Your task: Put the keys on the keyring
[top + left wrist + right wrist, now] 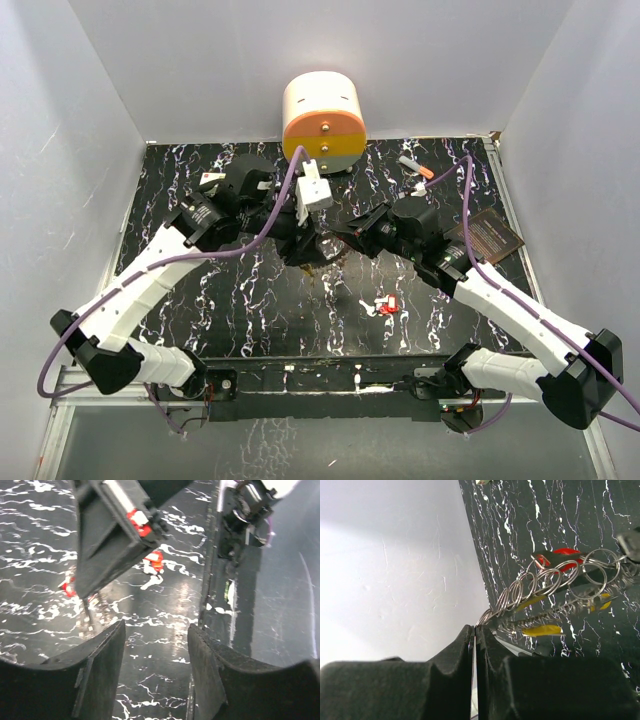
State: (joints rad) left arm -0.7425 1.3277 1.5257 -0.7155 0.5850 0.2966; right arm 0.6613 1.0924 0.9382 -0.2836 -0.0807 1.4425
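My right gripper point(474, 630) is shut on the thin edge of the grey metal keyring point(555, 612), seen edge-on with its jagged rim. Several small split rings point(540, 582) hang along it, with yellow-headed keys point(542, 629) and a red-headed key point(565, 552). My left gripper point(156, 630) is open and empty, high above the table, facing the right gripper point(350, 235) at the table's middle. Loose red-headed keys point(385, 305) lie on the table in front of the right arm; they also show in the left wrist view point(155, 562).
A cream and orange round box point(323, 117) stands at the back centre. An orange-tipped marker point(415, 167) lies at the back right. A brown card point(490, 235) lies at the right. White walls enclose the black marbled table point(250, 310).
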